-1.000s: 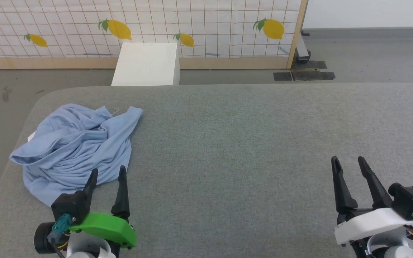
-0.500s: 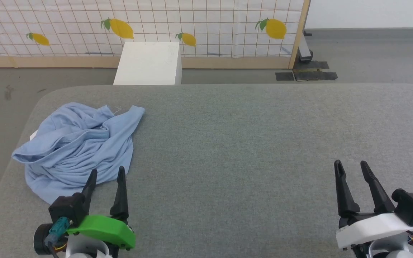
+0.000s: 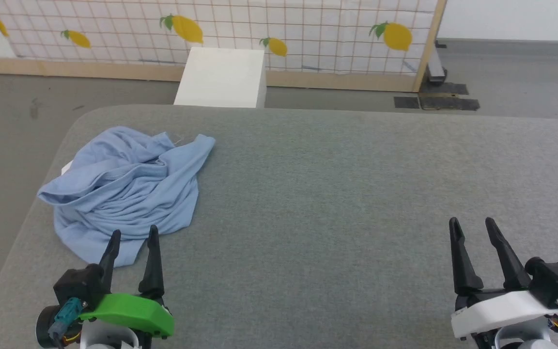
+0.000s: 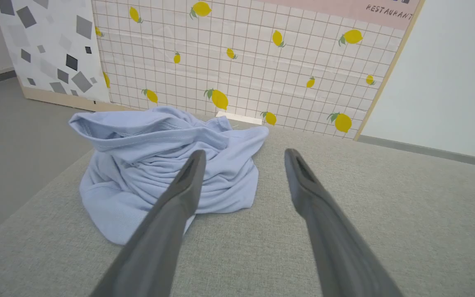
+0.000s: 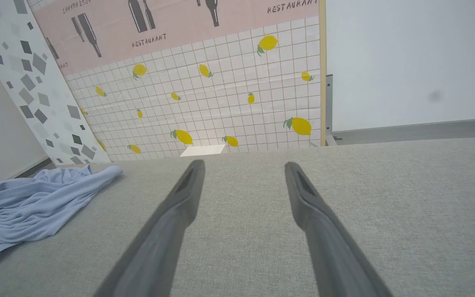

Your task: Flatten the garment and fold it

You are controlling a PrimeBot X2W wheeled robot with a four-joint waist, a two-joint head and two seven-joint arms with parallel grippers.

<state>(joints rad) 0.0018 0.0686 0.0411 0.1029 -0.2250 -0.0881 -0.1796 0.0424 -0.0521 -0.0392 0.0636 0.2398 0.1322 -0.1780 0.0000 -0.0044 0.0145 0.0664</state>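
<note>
Two tools [image 3: 133, 231] [image 3: 472, 221] spread wide, empty.

Table top [image 3: 337, 184]: grey woven cloth cover, matt, coarse grain.
Garment [image 3: 124, 184], on table's left end: soft knit cloth, matt, fine rib, stitched hems.
Left gripper [image 3: 133, 231], at table's near edge: dark matt fingers [image 4: 171, 218], smooth green plastic shell, slight sheen.
Right gripper [image 3: 472, 221], same edge: same finish on its own pair, smooth white plastic shell.
White box [image 3: 222, 77], beyond table: smooth, matt.
Screen [image 3: 308, 29], beyond table: printed sheet, faint creases, pale wood frame.
Floor [image 3: 17, 111], around table: grey, smooth, matt.
</note>
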